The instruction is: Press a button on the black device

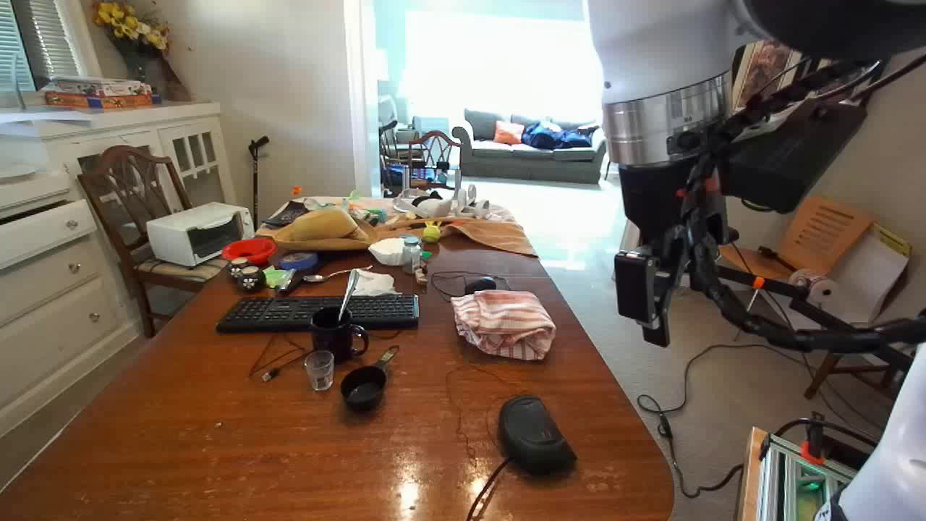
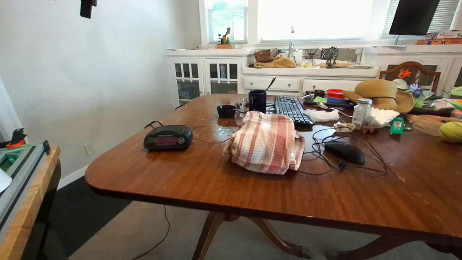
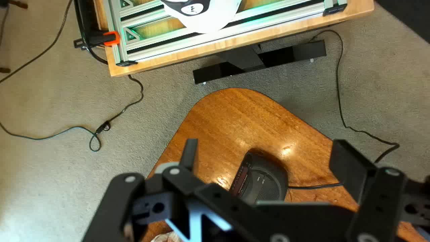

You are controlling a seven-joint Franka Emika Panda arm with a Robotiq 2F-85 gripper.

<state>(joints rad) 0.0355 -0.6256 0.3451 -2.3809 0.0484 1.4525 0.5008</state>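
The black device is a rounded black clock radio [image 1: 535,435] near the table's near end. In an exterior view its dark red display faces the camera [image 2: 167,139]. In the wrist view [image 3: 263,181] its top with small markings shows between the fingers, its lower part hidden by the gripper. A cable runs from it. My gripper [image 3: 267,158] is open and empty, high above the table. It also shows beyond the table's right edge in an exterior view [image 1: 645,307]. Only a fingertip of it shows at the top edge in an exterior view [image 2: 86,8].
A striped cloth [image 1: 504,324] lies beside the device. A small black cup [image 1: 364,386], a glass [image 1: 319,370], a dark mug with a spoon [image 1: 333,340], a keyboard [image 1: 289,312] and a computer mouse [image 2: 344,151] stand further along the wooden table [image 2: 202,180].
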